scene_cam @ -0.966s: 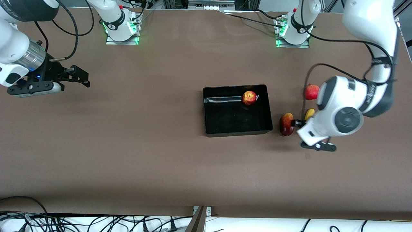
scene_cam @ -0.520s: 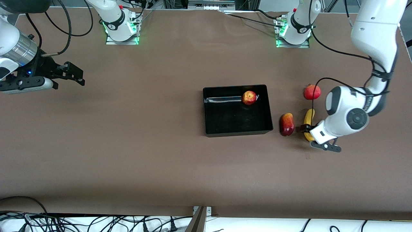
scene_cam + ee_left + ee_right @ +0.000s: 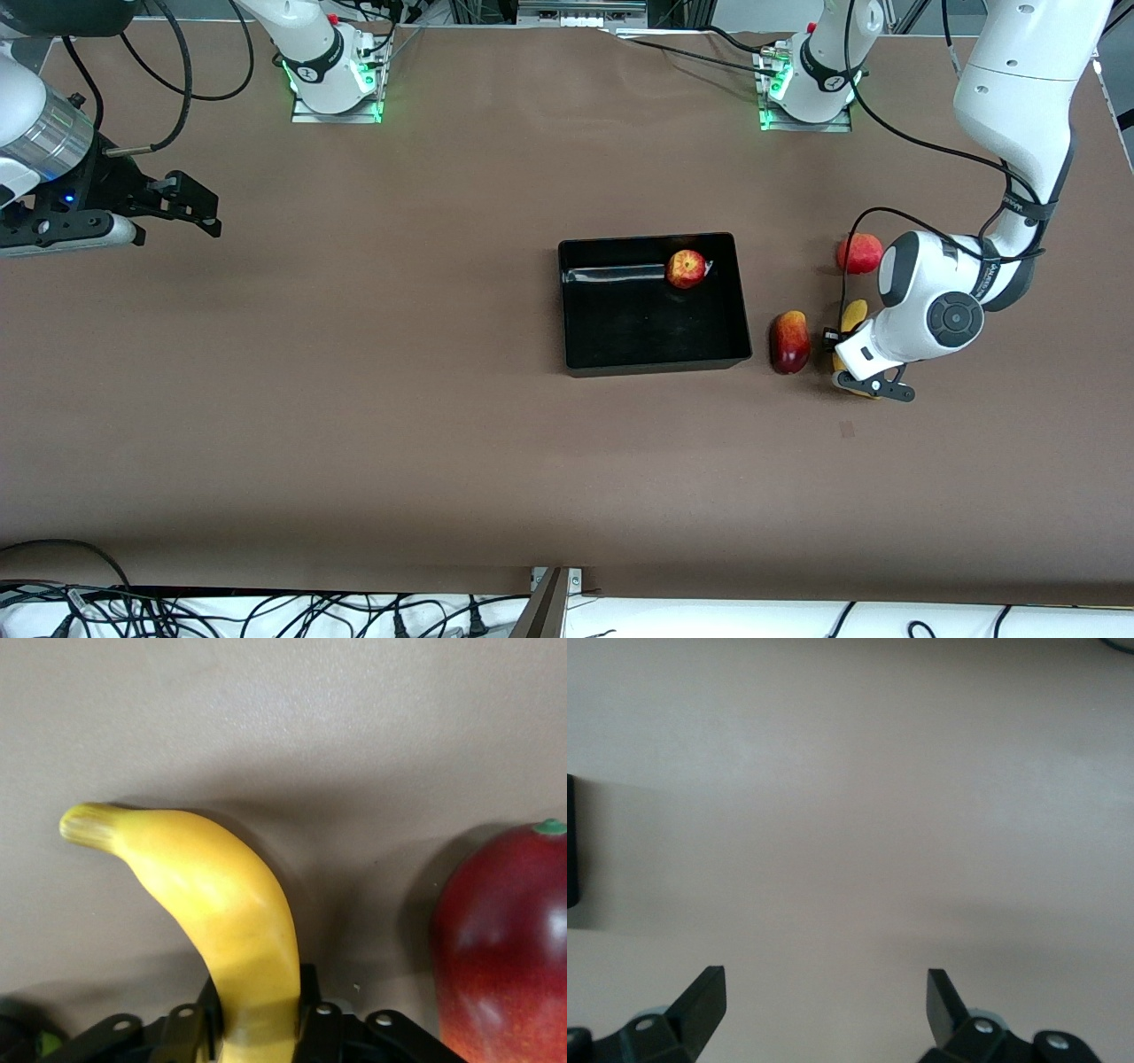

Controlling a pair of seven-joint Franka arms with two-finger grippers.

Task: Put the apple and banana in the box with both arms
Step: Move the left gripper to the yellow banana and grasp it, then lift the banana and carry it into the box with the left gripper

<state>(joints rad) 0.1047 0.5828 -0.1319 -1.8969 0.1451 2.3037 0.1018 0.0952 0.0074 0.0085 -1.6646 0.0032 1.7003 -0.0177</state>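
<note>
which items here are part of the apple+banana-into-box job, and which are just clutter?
Job items:
- apple, already in the box
- banana, on the table, between the left gripper fingers
- right gripper, open, waiting over bare table at the right arm's end

Clutter:
- mango, between box and banana
- pomegranate, farther from the front camera than the banana

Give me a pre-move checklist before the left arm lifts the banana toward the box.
1. Left pincer straddles the banana: ok; firm grip: cannot tell.
2. Banana apart from the mango beside it: ok.
3. Apple already in the box: ok.
4. Free room in the box nearer the front camera than the apple: ok.
5. Right pincer open, waiting over bare table at its own end: ok.
6. Pomegranate off the path to the box: ok.
</note>
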